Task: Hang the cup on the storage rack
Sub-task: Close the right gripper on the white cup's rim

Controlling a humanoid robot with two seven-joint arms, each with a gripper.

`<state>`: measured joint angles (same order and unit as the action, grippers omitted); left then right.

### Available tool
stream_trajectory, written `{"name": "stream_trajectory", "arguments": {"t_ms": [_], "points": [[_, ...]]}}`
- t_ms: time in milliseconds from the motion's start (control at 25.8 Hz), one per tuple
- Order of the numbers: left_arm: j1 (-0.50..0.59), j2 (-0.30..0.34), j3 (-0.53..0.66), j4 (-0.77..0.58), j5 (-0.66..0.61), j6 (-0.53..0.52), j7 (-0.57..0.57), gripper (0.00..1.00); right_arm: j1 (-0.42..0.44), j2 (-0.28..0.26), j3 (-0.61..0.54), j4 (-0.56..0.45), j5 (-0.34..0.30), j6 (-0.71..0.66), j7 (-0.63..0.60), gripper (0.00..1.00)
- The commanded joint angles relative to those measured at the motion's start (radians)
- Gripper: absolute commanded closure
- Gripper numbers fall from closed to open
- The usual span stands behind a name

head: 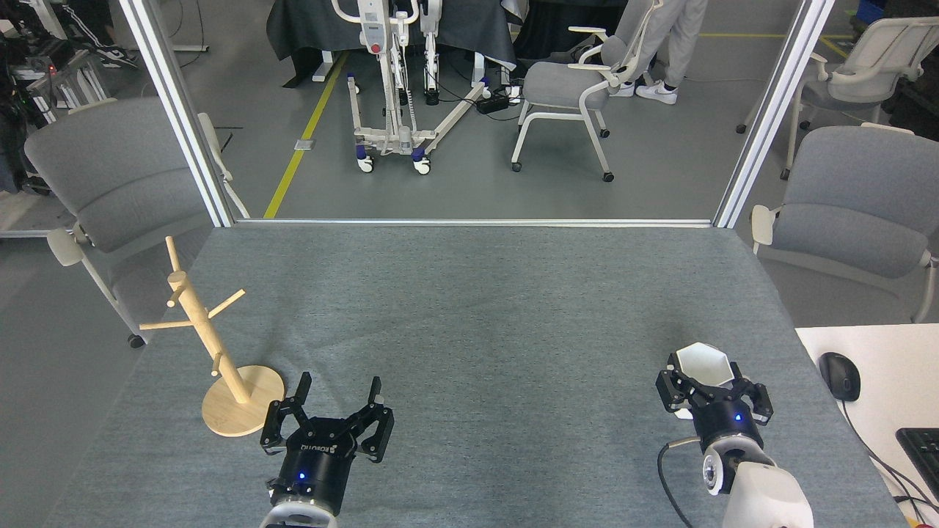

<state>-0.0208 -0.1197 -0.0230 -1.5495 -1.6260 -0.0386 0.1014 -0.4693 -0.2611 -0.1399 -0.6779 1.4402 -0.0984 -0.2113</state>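
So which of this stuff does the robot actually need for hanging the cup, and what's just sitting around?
Needed:
- cup, with the right end effector around it
- storage rack
- left end effector, open beside the rack's base

Just around:
- computer mouse
- keyboard
- grey chairs

white cup (703, 362), pale wood rack (213, 352)
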Motion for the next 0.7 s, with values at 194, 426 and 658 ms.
{"name": "stream_trajectory", "arguments": {"t_ms": [194, 426, 658], "points": [[0.001, 0.000, 0.000, -0.003, 0.000, 0.000, 0.000, 0.00, -0.002, 0.002, 0.002, 0.004, 0.006, 0.000, 0.001, 0.02], [0.005, 0.000, 0.000, -0.006, 0.000, 0.000, 0.001, 0.00, 0.005, 0.002, 0.005, 0.004, 0.011, -0.012, -0.003, 0.21], [0.010, 0.000, -0.002, -0.035, 0.000, 0.000, 0.001, 0.00, 0.005, -0.003, 0.051, 0.000, 0.009, -0.011, -0.003, 0.70]]}}
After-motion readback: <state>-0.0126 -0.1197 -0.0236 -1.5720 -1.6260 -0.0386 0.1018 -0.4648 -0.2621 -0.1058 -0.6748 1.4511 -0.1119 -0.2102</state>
